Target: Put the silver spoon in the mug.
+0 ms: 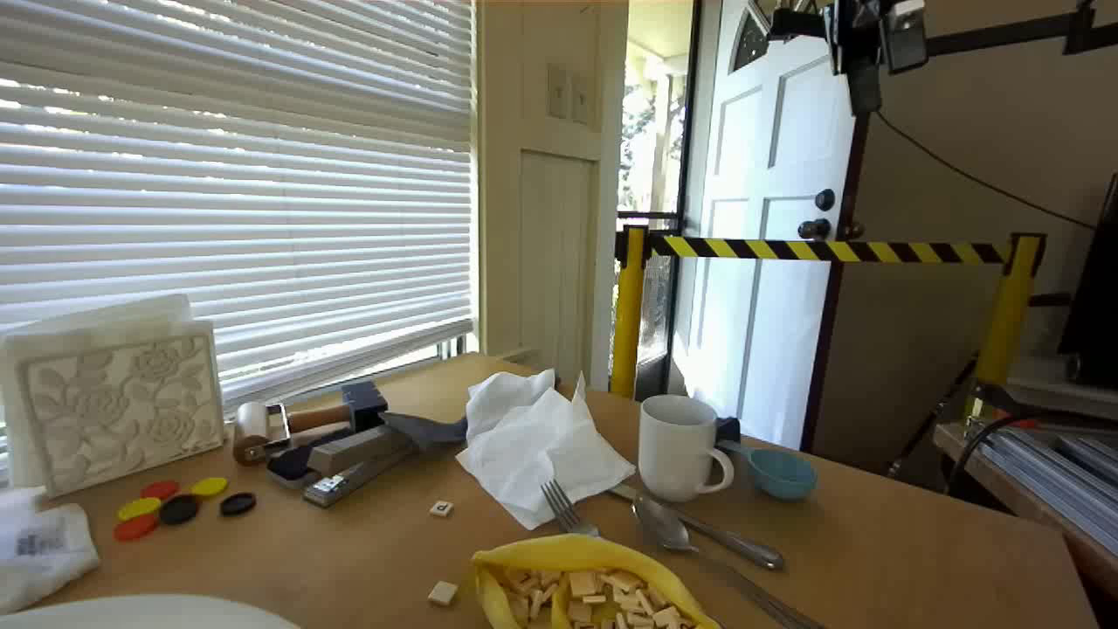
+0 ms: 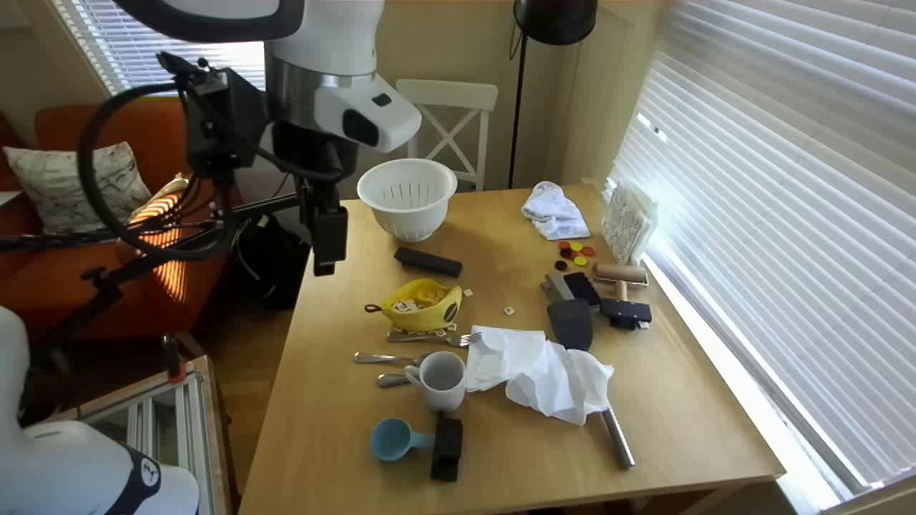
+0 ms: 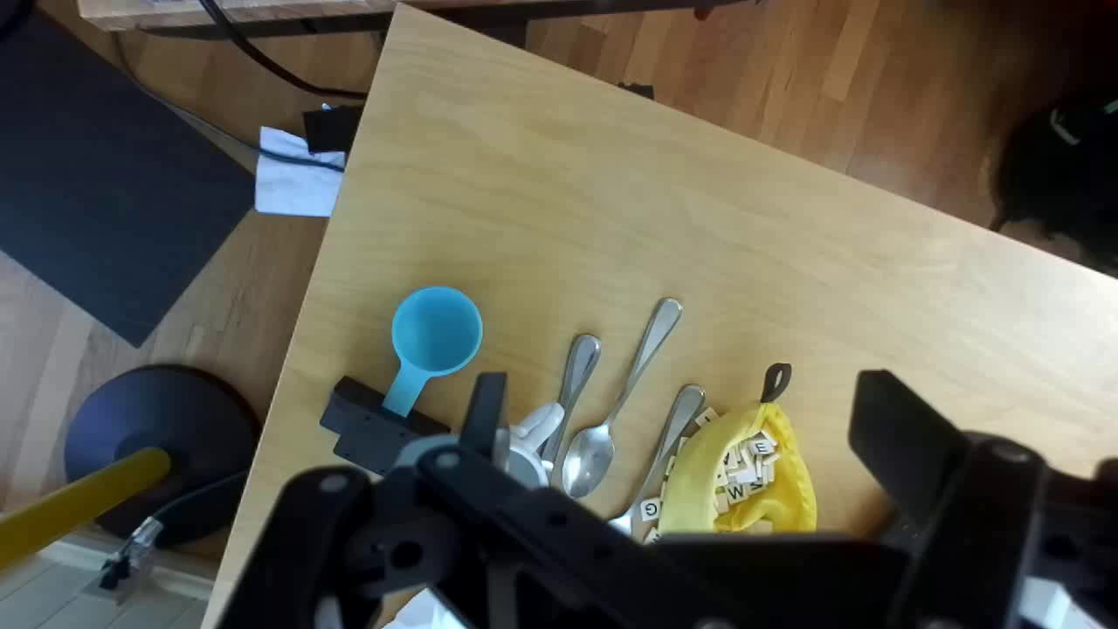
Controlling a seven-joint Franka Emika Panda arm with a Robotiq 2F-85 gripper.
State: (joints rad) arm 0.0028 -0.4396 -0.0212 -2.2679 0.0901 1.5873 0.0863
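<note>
Silver spoon (image 3: 621, 397) laid flat on the table (image 3: 742, 253), near the mug (image 2: 441, 383), not inside | mug set upright, presumably to receive it | gripper (image 3: 681, 419) parted and empty, held high, probably for clearance

in the wrist view, a letter tile (image 3: 762, 445) in the yellow pouch (image 3: 688, 505) reads capital e; another tile (image 3: 736, 491) there, w; a third tile (image 3: 650, 508), just beside the pouch, g
</note>
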